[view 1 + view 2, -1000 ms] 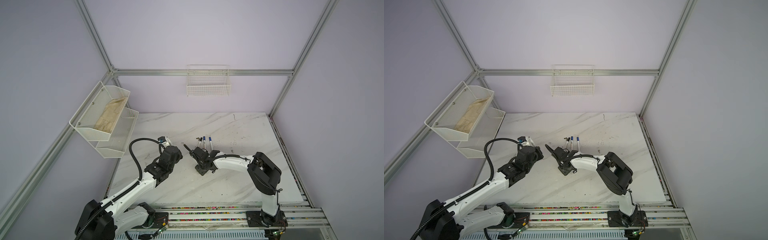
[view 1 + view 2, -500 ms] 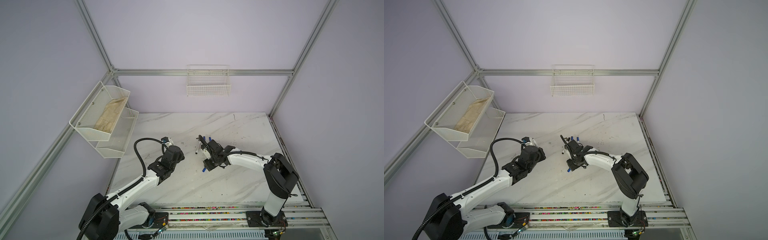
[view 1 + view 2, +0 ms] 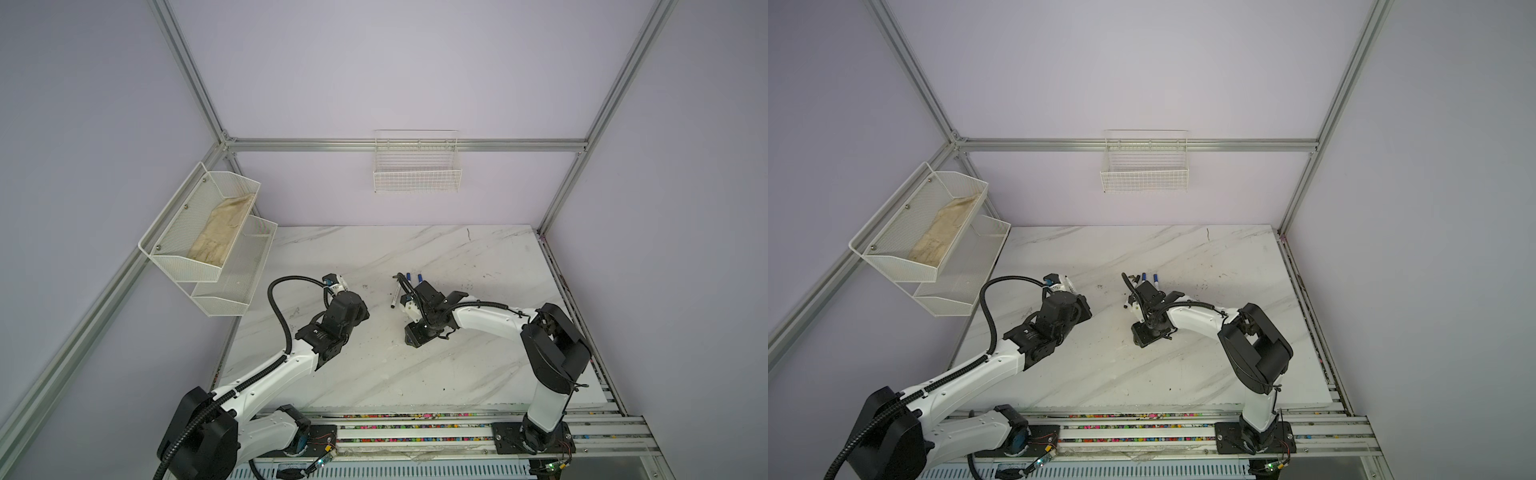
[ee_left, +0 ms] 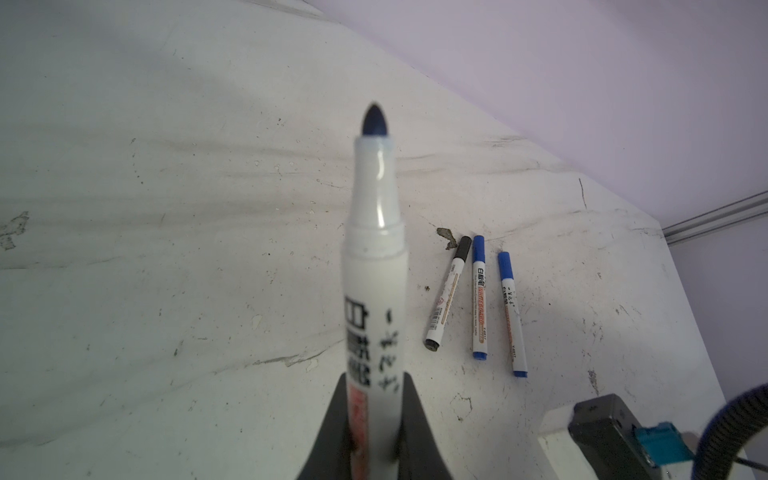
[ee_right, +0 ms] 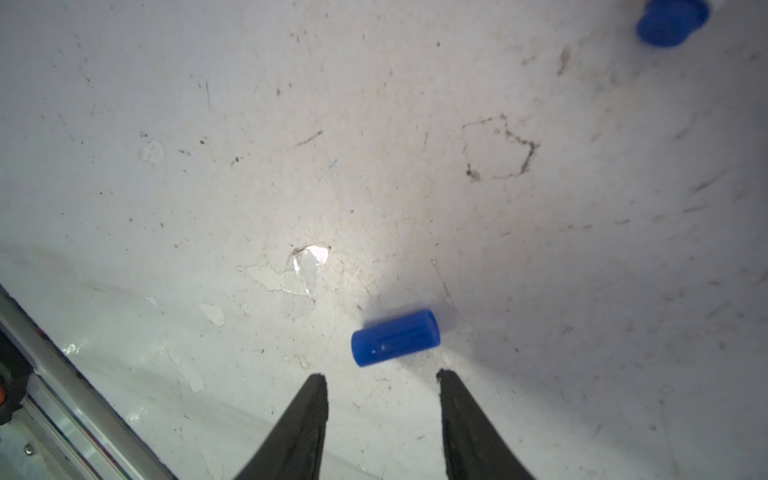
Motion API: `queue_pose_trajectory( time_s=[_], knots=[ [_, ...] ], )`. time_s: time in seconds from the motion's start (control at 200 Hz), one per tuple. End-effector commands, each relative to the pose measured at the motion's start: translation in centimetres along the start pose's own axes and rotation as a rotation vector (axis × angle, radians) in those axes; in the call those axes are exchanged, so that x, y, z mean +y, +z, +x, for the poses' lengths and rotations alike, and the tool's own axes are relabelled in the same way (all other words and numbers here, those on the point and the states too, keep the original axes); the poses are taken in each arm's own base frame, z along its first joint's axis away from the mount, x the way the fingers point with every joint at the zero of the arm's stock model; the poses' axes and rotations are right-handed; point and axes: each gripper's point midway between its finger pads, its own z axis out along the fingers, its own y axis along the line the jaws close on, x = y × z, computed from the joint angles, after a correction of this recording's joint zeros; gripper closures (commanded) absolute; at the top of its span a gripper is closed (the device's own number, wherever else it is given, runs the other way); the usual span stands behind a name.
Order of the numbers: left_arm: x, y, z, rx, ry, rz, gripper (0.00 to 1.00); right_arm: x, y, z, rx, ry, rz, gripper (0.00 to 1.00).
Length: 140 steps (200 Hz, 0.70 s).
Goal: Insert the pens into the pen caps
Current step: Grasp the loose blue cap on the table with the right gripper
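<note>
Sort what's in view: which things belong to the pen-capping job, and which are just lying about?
Job: uncapped pen in left gripper; loose blue cap near open right gripper; three capped pens.
Lying about: wall basket; mesh shelf; cloth in it.

Lilac walls (image 3: pixel 374 62), marble tabletop (image 3: pixel 457 257)

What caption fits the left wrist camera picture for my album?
Left pincer grips an uncapped white marker pen, dark-blue tip out; three capped white pens lie on the white marble table.
</note>
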Motion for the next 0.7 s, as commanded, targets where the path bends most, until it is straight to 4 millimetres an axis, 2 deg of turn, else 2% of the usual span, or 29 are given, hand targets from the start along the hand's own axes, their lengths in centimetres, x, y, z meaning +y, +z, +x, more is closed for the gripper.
queue_pose_trajectory(
  time_s=[0.0,0.165,0.475,0.695],
  knots=[
    [0.3,-0.5,-0.6,-0.04,-0.001,0.009,1.0,-0.1,1.0,1.2,0.085,0.014,-0.016,0.53],
    [0.7,-0.7,-0.6,-0.049,0.0,0.005,1.0,-0.5,2.0,1.3,0.131,-0.004,0.003,0.53],
    [1.1,-0.6,-0.3,-0.044,0.002,-0.005,1.0,0.0,2.2,-1.5,0.092,-0.016,0.033,0.53],
    [1.1,-0.6,-0.1,-0.038,0.007,-0.006,1.0,0.7,3.6,-1.4,0.124,-0.071,0.098,0.53]
  ],
)
